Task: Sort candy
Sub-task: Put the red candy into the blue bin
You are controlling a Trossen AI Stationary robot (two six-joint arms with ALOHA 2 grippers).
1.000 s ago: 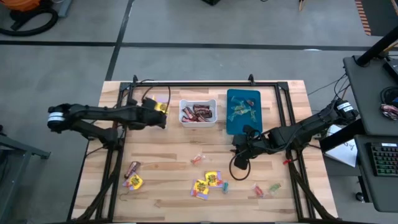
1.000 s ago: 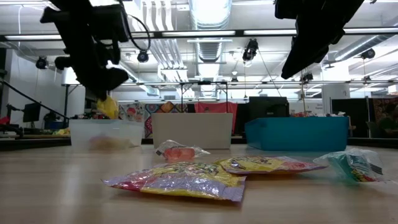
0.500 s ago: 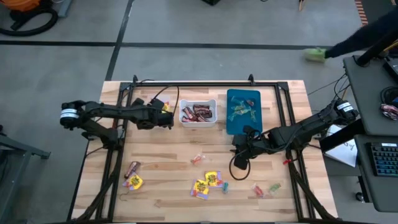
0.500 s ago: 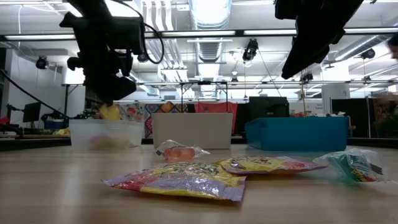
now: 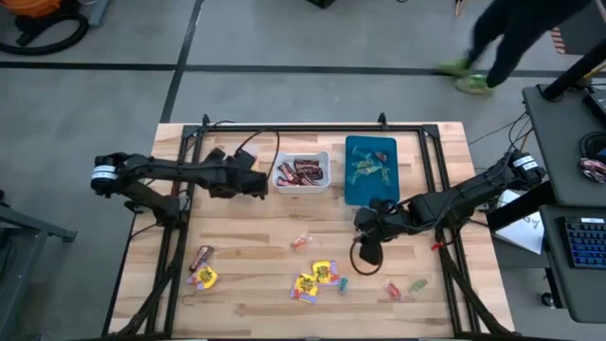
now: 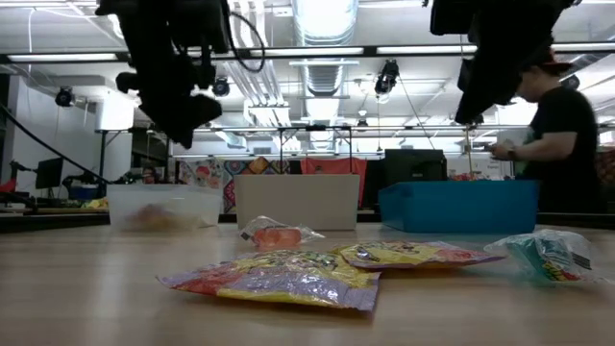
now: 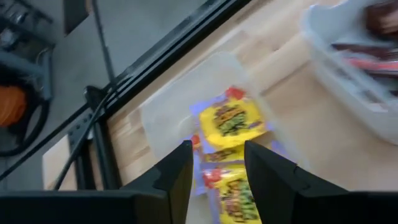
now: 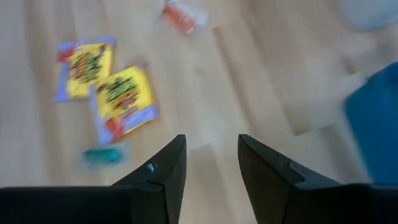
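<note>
Right gripper (image 5: 365,224) hung over the table's middle, just in front of the blue bin (image 5: 370,169), fingers parted with nothing between them. The pair of yellow packets (image 5: 316,278) lay nearest it, toward the front edge and a little to the left-arm side; in the right wrist view the same pair (image 8: 106,87) sat ahead of the fingertips and off to one side, flat on the wood, touching or slightly overlapping, long axes roughly parallel. A small red sweet (image 5: 302,242) lay behind the packets; a teal piece (image 8: 99,155) sat just beside the packets. More small sweets (image 5: 404,287) lay near the front right.

Right arm was clearly the nearer one to that loose pile. It reached in low from the right edge, forearm close to level, wrist pointed down at the boards.

Left gripper (image 5: 256,183) stood over the clear bin (image 7: 186,106) beside the white bin (image 5: 301,170) of dark bars. Jaws were part open and empty; yellow packets (image 7: 231,121) lay in the clear bin just past the fingertips. Left arm stretched across from the left edge.

A lone packet and bar (image 5: 202,268) lay at the front left, nearer the left arm.
</note>
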